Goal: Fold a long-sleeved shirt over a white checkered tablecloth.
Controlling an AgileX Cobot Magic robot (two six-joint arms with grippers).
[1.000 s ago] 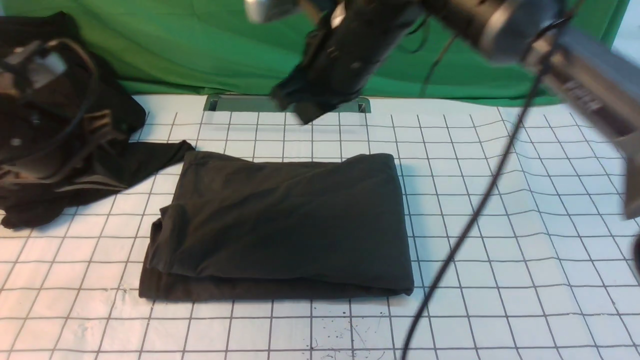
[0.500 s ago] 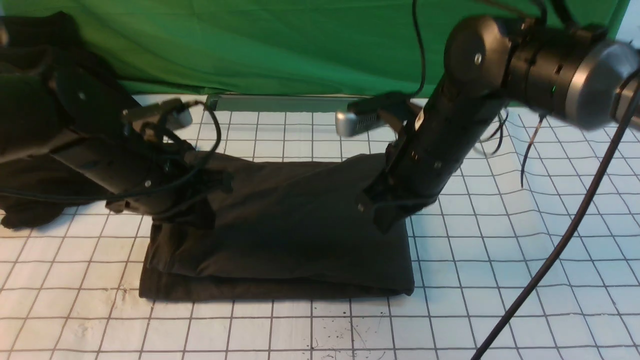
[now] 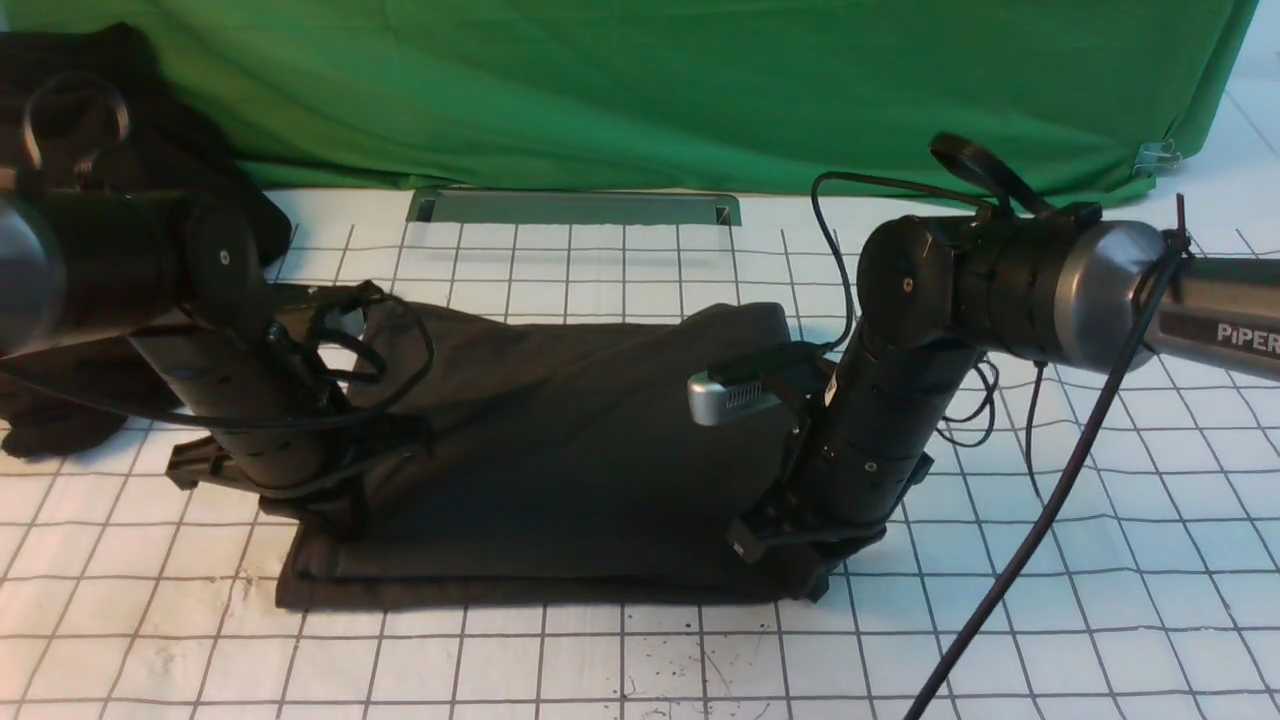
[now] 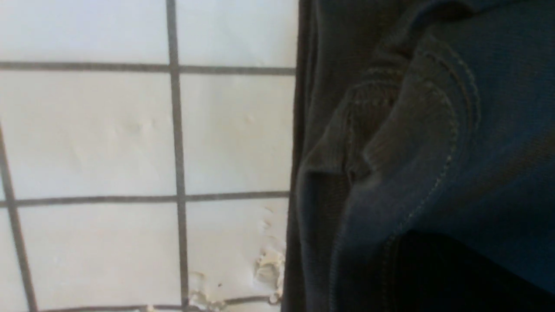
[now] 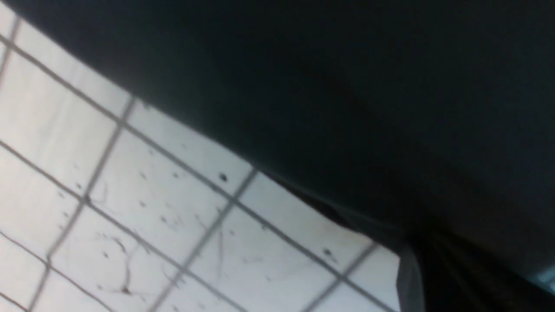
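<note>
The long-sleeved shirt [image 3: 570, 440], dark and folded into a rectangle, lies mid-table on the white checkered tablecloth [image 3: 1050, 480]. My left gripper [image 3: 335, 510] points down at the shirt's left side near the front, shut on its cloth. At the shirt's right front corner my right gripper [image 3: 805, 575] is also shut on the cloth. The top layer runs taut between the two. The left wrist view shows the shirt's stitched ribbed hem [image 4: 412, 130] beside the tablecloth [image 4: 95, 138]. In the right wrist view the shirt's edge [image 5: 347, 86] gathers toward the jaws over the tablecloth [image 5: 151, 195]. Neither gripper's fingertips show.
A shapeless black cloth heap [image 3: 60, 400] lies at the far left behind the left arm. A green backdrop cloth [image 3: 600, 90] hangs at the back, with a grey metal strip [image 3: 575, 207] below it. A black cable [image 3: 1010, 570] hangs from the right arm down across the front right.
Both arms have come down from above onto the shirt and moved toward its front edge. The right gripper has shut on the cloth. The shirt's top layer now looks pulled tight.
</note>
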